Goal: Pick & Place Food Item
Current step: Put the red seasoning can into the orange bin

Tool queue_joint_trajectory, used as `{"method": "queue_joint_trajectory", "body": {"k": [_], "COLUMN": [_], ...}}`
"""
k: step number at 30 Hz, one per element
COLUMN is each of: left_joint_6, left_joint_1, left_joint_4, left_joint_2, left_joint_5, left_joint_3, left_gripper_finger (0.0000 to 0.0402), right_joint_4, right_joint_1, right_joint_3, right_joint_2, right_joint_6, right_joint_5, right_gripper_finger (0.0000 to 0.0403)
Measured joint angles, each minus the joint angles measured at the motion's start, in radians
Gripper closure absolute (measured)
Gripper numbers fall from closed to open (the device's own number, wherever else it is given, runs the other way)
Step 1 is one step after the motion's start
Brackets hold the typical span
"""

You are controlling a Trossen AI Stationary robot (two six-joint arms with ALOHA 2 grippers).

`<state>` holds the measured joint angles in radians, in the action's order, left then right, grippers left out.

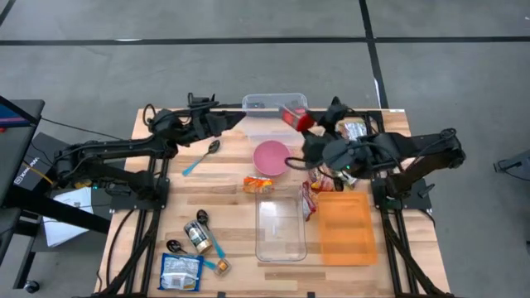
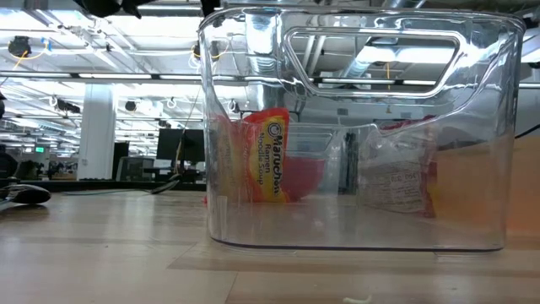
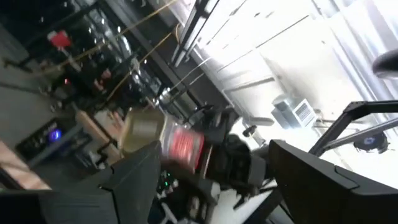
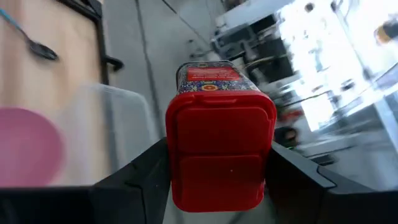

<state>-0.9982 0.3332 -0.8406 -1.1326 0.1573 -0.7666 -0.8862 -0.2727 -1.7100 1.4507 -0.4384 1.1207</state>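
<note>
Above the clear bin, a red-lidded spice jar is clamped by the right gripper. Its label is largely hidden. The left gripper is seen spread wide, empty.

You have the clear plastic bin at the wooden worktop's middle. The orange tray sits just right of it. The pink bowl lies behind the bin.

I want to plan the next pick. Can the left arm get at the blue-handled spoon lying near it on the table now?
Probably yes. The left gripper is open and holds nothing, and the blue-handled spoon lies alone on bare wood just beside that arm, nothing over it. The right gripper holds the red-lidded container farther off.
</note>
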Motion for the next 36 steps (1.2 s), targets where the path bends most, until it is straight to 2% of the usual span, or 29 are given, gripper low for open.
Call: {"method": "queue_joint_trajectory", "body": {"k": [3,8,13,17,23,30,36], "left_joint_6": [0.008,0.008,0.008,0.008,0.034,0.037,0.034], "left_joint_1": [0.025,0.056,0.062,0.062,0.062,0.062,0.062], "left_joint_4": [0.000,0.001,0.003,0.003,0.003,0.003,0.015], "left_joint_2": [0.024,0.041,0.041,0.040,0.040,0.040,0.040], "left_joint_5": [-0.002,-0.003,-0.004,-0.014,-0.026,-0.026,-0.026], "left_joint_3": [0.000,0.000,0.000,0.000,0.000,0.000,0.000], "left_gripper_finger": [0.0111,0.0111,0.0111,0.0111,0.0111,0.0111,0.0111], "right_joint_4": [-0.118,-0.291,-0.535,-0.694,-0.687,-0.685,-0.679], "right_joint_1": [-0.020,-0.019,-0.021,-0.048,-0.136,-0.260,-0.342], "right_joint_3": [0.000,0.000,0.000,0.003,0.076,0.193,0.312], "right_joint_2": [-0.018,-0.038,-0.039,-0.022,-0.034,-0.086,-0.118], "right_joint_6": [0.249,0.624,0.935,1.102,1.239,1.524,1.831], "right_joint_5": [-0.061,-0.258,-0.462,-0.594,-0.815,-0.950,-1.018], "right_gripper_finger": [0.0194,0.0194,0.0194,0.0194,0.0194,0.0194,0.0194]}}
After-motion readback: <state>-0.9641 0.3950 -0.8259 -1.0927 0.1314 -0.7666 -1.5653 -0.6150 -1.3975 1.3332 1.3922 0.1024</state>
